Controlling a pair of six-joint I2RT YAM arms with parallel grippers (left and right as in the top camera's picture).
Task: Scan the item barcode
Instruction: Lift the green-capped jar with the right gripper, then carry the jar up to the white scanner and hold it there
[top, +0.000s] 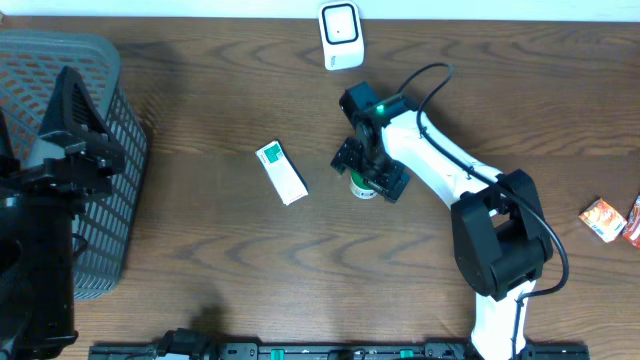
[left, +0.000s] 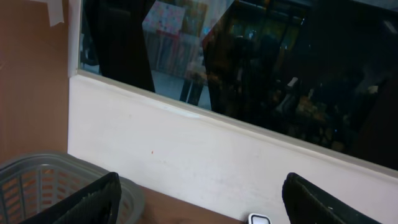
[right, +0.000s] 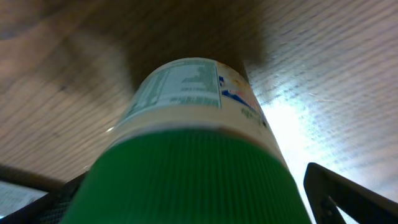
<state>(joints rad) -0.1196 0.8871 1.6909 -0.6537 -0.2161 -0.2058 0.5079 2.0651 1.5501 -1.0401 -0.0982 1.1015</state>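
1. The green-capped bottle (top: 362, 187) stands upright on the table (top: 200, 260), between the white box (top: 282, 172) and the right arm, not far from the scanner (top: 340, 36).
2. The right gripper (top: 367, 176) hangs over it, jaws wide open either side of the cap, not gripping (the right finger looks clear of it).
3. The left gripper (left: 208, 202) is spread open and empty, over by the basket (top: 100, 120).
4. Early days, I'd say: nothing's grabbed or scanned yet. The grab, the lift and aiming the barcode are all left.
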